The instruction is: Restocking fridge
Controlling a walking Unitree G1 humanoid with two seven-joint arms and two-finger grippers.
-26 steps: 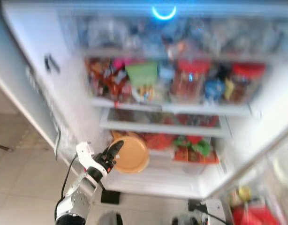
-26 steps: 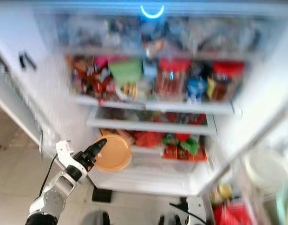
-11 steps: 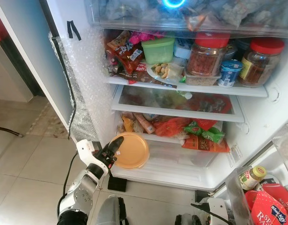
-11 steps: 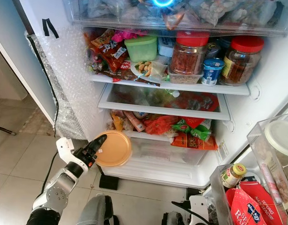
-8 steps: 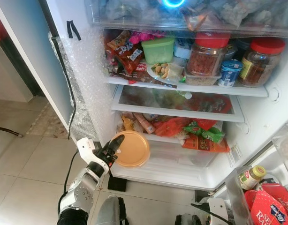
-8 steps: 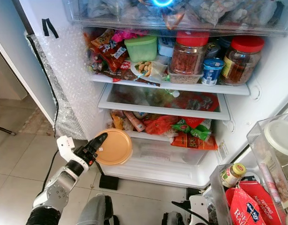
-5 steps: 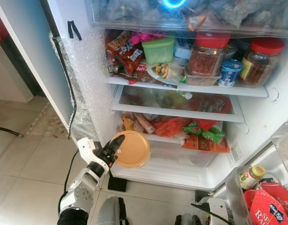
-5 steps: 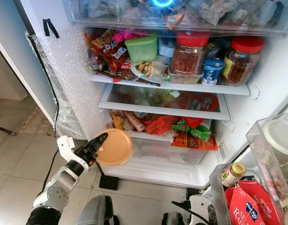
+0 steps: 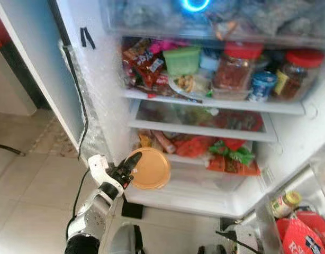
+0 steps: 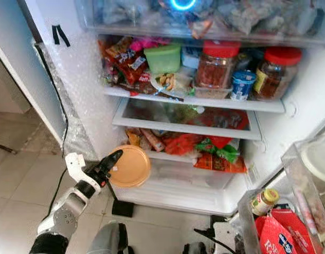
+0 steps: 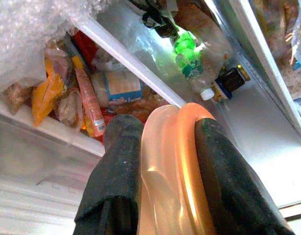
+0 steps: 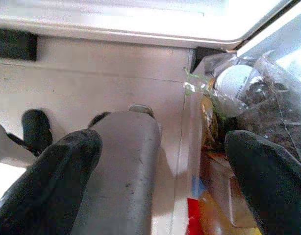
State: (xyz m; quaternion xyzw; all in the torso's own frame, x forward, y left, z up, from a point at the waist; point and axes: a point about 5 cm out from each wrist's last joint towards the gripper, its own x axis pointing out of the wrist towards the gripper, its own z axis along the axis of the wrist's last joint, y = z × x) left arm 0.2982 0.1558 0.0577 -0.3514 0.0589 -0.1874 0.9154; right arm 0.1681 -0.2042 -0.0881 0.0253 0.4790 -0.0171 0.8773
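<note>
A round orange lid point(image 9: 150, 169) is held upright in front of the fridge's lowest shelf point(image 9: 194, 159), just above the clear drawer point(image 9: 205, 177). My left gripper point(image 9: 132, 163) is shut on the lid's left edge. In the left wrist view, both black fingers point(image 11: 116, 181) pinch the orange lid point(image 11: 170, 186), with snack packets point(image 11: 82, 98) and a bottle point(image 11: 194, 73) on the shelf behind it. My right gripper point(image 12: 163, 142) hangs low over the tiled floor, its fingers wide apart and holding nothing.
The fridge stands open, and its shelves are crowded: red-lidded jars point(image 10: 214, 63), a green tub point(image 10: 162, 57), packets point(image 10: 215, 153). Bubble wrap point(image 9: 99, 100) lines the left wall. At the right, a door bin point(image 10: 279, 217) holds a jar and red packets. Floor tiles point(image 9: 30, 185) lie at the left.
The camera has shifted a little and the picture is softer. The left gripper keeps hold of the orange lid at about the same place before the lowest shelf.
</note>
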